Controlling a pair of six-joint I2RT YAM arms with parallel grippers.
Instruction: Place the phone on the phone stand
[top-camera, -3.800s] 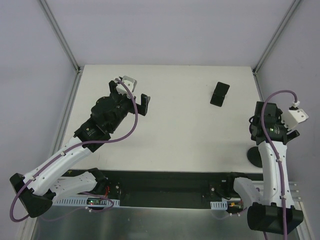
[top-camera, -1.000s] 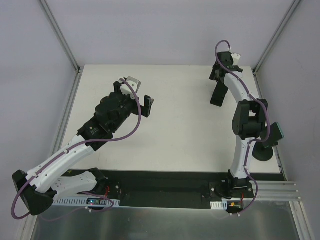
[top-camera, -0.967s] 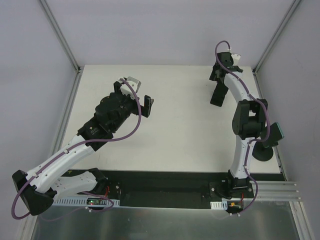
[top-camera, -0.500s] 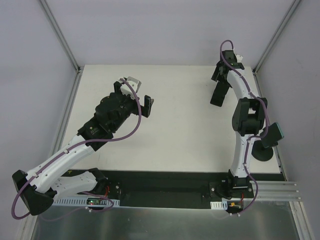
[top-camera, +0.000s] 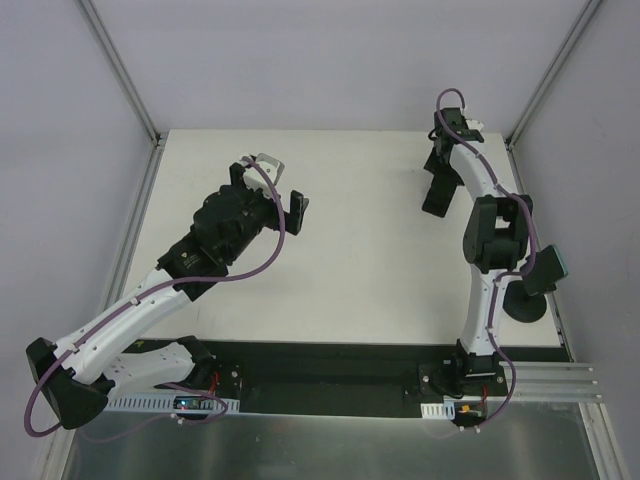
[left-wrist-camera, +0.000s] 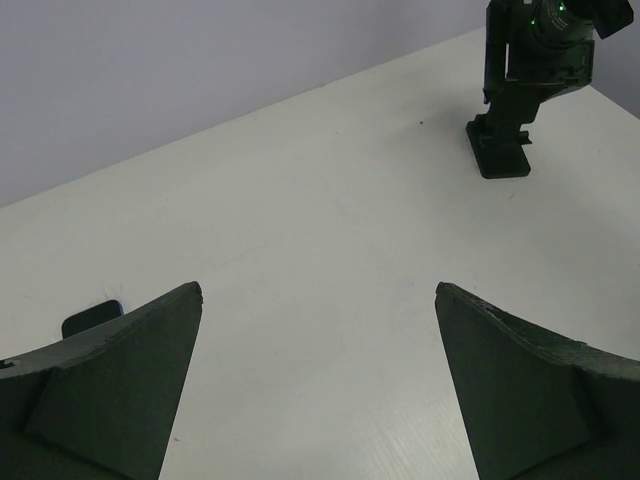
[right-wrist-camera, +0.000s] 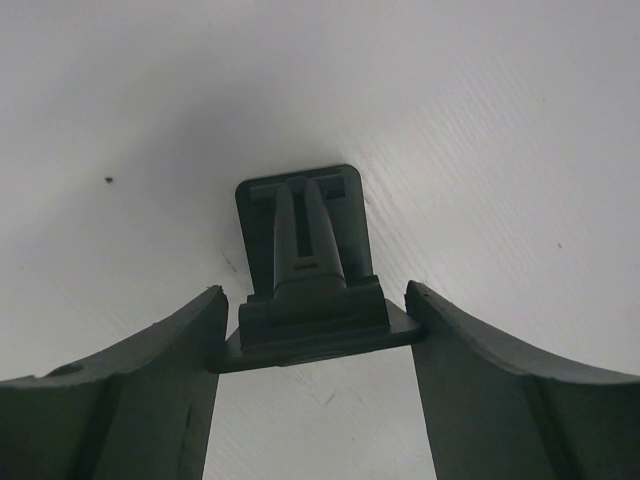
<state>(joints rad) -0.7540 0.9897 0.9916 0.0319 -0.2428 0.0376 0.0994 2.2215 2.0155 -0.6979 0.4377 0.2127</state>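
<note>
The phone stand (top-camera: 435, 197) is a small black folding stand at the back right of the table. It also shows in the left wrist view (left-wrist-camera: 503, 140). My right gripper (top-camera: 440, 168) reaches down onto it. In the right wrist view the gripper (right-wrist-camera: 315, 292) has both fingers touching the side edges of the stand's plate (right-wrist-camera: 312, 335). My left gripper (top-camera: 267, 188) is open and empty above the left middle of the table (left-wrist-camera: 318, 290). A small black rounded corner with a blue sheen (left-wrist-camera: 90, 318) peeks out beside my left finger. I cannot tell whether it is the phone.
A dark block with a teal edge (top-camera: 548, 268) sits above a round black disc (top-camera: 527, 306) at the table's right edge, beside my right arm. Metal frame posts rise at the back corners. The white table (top-camera: 360, 260) lies between the two arms.
My right arm has swung from its folded pose at the right edge out to the stand, and its jaws have come in around the plate. My left gripper has drifted slightly right.
</note>
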